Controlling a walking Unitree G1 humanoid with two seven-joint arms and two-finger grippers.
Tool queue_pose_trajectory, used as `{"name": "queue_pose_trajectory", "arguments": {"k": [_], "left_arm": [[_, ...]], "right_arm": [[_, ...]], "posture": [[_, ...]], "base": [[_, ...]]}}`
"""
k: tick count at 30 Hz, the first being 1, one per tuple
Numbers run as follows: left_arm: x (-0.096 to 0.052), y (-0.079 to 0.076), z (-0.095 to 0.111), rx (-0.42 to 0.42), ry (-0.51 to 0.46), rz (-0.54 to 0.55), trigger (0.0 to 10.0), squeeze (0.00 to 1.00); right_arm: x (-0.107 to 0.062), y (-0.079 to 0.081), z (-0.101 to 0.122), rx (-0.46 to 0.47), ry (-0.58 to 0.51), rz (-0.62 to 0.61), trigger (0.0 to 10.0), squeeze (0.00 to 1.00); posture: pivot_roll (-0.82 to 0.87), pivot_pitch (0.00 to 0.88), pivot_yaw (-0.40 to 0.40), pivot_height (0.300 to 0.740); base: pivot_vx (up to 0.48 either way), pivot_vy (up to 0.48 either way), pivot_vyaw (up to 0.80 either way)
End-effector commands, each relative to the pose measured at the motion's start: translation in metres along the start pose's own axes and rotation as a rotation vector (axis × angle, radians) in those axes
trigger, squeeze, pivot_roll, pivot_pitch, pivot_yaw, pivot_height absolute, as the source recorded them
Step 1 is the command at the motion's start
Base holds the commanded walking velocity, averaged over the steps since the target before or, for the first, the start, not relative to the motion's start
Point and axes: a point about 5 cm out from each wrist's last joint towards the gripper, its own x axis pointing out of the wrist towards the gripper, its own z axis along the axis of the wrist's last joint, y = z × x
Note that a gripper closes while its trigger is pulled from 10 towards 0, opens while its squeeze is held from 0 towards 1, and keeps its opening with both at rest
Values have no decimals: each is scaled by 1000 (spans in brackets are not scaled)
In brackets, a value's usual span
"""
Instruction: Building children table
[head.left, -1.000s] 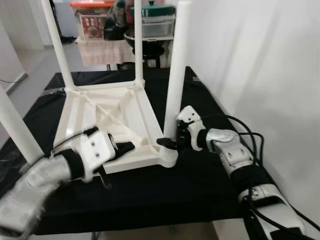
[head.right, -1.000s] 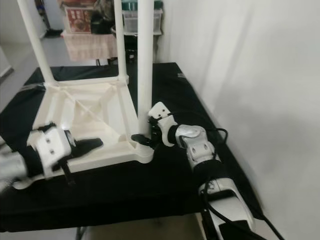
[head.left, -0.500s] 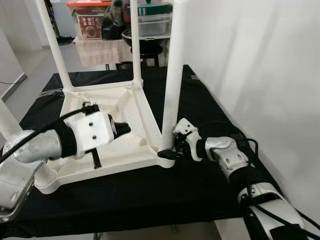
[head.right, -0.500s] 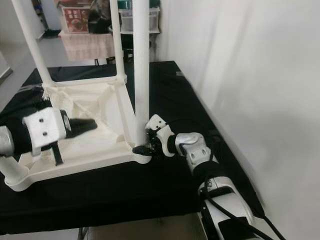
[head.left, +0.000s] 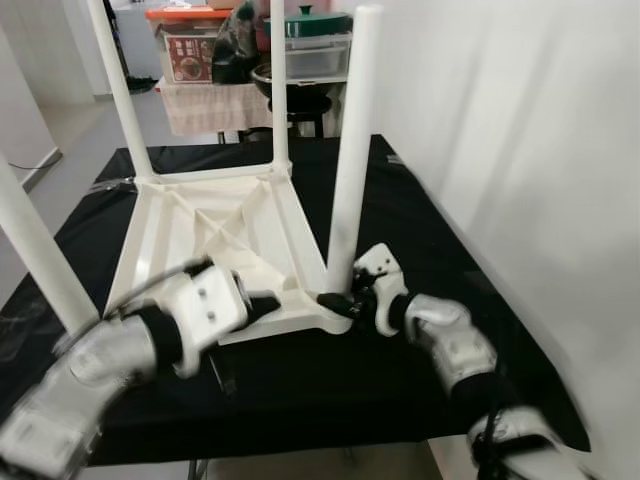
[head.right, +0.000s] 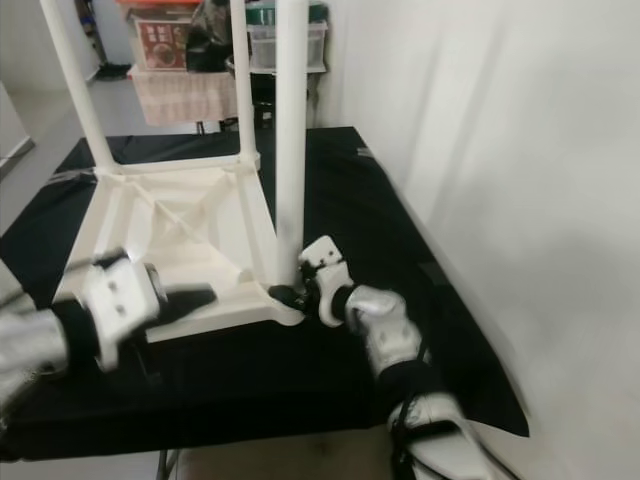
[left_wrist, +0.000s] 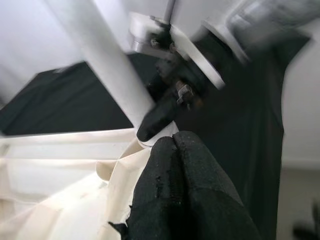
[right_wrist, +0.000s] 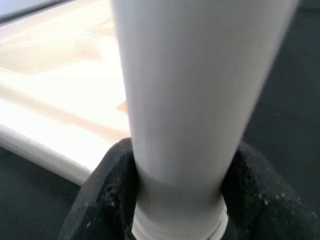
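Table (head.left: 215, 235), white and upside down, lies on the black cloth (head.left: 400, 200) with its legs up. Right gripper (head.left: 335, 300) squeezes the near leg (head.left: 350, 150) at its bottom; its wrist view shows a finger (right_wrist: 107, 185) on each side. Left gripper (left_wrist: 175, 145), pressed shut with nothing inside, moves above the table's near edge.

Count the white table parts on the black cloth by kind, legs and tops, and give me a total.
Legs: 4
Top: 1
Total: 5
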Motion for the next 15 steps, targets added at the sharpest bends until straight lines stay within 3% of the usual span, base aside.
{"name": "queue_pose_trajectory", "arguments": {"k": [1, 2, 3, 4, 5, 6, 7, 8, 9, 10, 11, 12, 13, 15], "left_arm": [[1, -2, -3, -24, 12, -4, 10000, 0], [1, -2, -3, -24, 12, -4, 10000, 0], [8, -25, -27, -162, 40, 33, 10000, 0], [8, -25, -27, -162, 40, 33, 10000, 0], [12, -42, -44, -313, 50, 101, 10000, 0], [12, -42, -44, -313, 50, 101, 10000, 0], [13, -50, -53, -398, 68, 177, 10000, 0], [13, -50, -53, -398, 68, 177, 10000, 0], [11, -53, -58, -442, 87, 244, 10000, 0], [7, -51, -60, -446, 99, 328, 10000, 0], [7, -51, -60, -446, 99, 328, 10000, 0], [3, -50, -60, -424, 108, 386, 10000, 0], [2, -50, -60, -415, 109, 416, 10000, 0], [2, -51, -60, -420, 101, 432, 10000, 0]], "right_arm": [[-2, 0, -8, 3, 65, -41, 0, 0], [-2, 0, -8, 3, 65, -41, 0, 0], [-13, 11, -6, -17, 49, -152, 0, 0], [-13, 11, -6, -17, 49, -152, 0, 0], [-20, 16, -2, -43, 36, -211, 0, 0], [-20, 16, -2, -43, 36, -211, 0, 0], [-23, 19, 0, -67, 30, -225, 0, 0], [-23, 19, 0, -67, 30, -225, 0, 0], [-23, 20, 1, -79, 26, -227, 0, 0], [-22, 20, 0, -82, 43, -217, 1725, 0], [-22, 20, 0, -82, 43, -217, 1725, 0], [-19, 21, 1, -80, 34, -174, 10000, 55], [-15, 20, 4, -92, 18, -111, 10000, 1000], [-13, 17, 16, -78, -33, -63, 10000, 1000]], "posture": [[-3, 0, -31, 740], [-3, 0, -31, 740], [-21, 0, -22, 740], [-21, 0, -22, 740], [-24, 0, -21, 740], [-24, 0, -21, 740], [-20, 0, -25, 740], [-20, 0, -25, 740], [-14, 0, -20, 740], [-15, 0, -15, 740], [-15, 0, -15, 740], [-13, 0, -14, 740], [-6, 0, -12, 740], [-7, 0, -11, 740]], "base": [[0, 0, 0], [0, 0, 0], [0, 0, 0], [0, 0, 0], [0, 0, 0], [0, 0, 0], [0, 0, 0], [0, 0, 0], [0, 0, 0], [0, 0, 0], [0, 0, 0], [0, 0, 0], [0, 0, 0], [0, 0, 0]]}}
